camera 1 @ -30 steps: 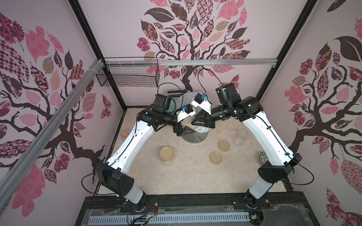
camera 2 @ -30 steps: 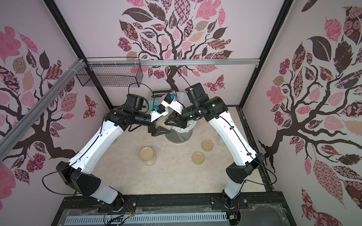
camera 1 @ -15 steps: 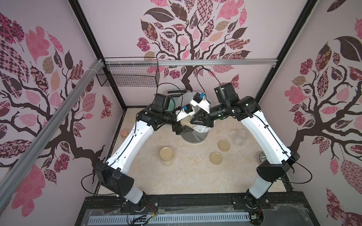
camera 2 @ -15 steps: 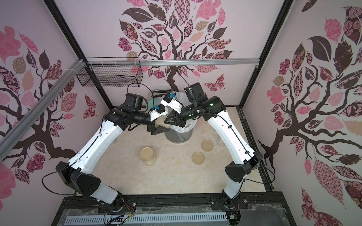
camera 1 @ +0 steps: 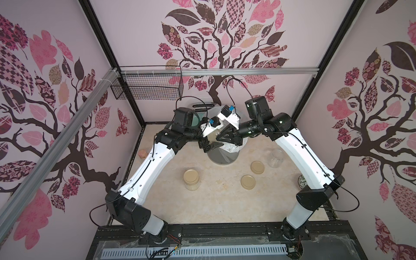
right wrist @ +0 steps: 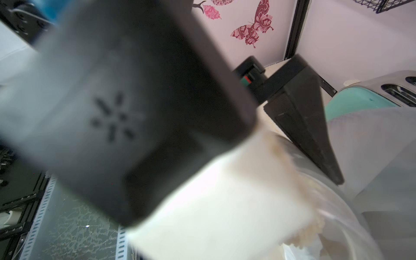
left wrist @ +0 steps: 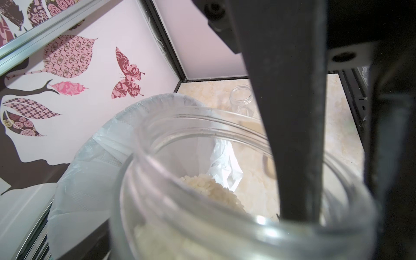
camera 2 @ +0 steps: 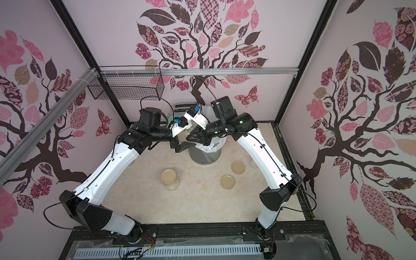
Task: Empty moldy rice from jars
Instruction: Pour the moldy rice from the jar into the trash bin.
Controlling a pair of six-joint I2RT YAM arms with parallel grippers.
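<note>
Three jars [camera 1: 191, 183] (one lidded), two loose lids [camera 1: 248, 182], one bin [camera 1: 222, 157], one toaster [camera 1: 202, 105]

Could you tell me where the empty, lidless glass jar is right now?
In a top view the empty jar stands upright on the robot's right side, beside the right arm, with a loose beige lid between it and the lined bin.
</note>
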